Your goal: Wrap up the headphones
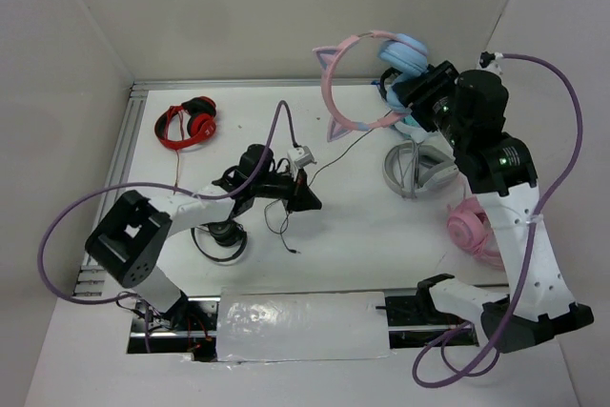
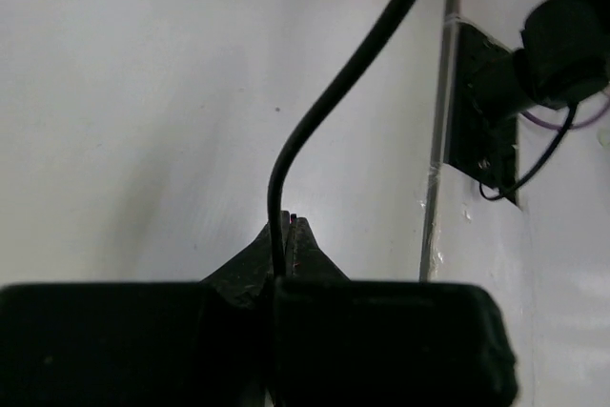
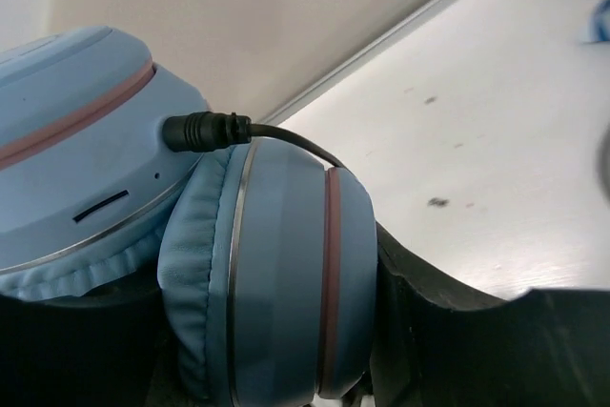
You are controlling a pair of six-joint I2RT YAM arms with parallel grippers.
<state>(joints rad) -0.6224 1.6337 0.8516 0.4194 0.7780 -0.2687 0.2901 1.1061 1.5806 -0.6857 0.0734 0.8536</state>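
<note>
Pinched tight between the left gripper's [image 2: 286, 234] black fingers, the thin black cable [image 2: 329, 107] rises out of the closed jaws and curves away ahead of them toward the headphones [image 1: 327, 83]. The right gripper [image 1: 419, 92] holds these lifted off the table [image 1: 362, 226], its fingers clamped across one of the two light-blue ear cups [image 3: 276, 274], which are pressed together. Just above those cups the jack plug [image 3: 205, 129] sits in its socket, and the cable bends sharply as it leaves. Below the left gripper a loose tail [image 1: 284, 231] hangs down to the table. Winding well, I judge, means the right gripper holds the cups steady while the left carries the cable round them with a little slack, so no pull lands on the plug. The tail should trail free and not snag beneath the gripper.
</note>
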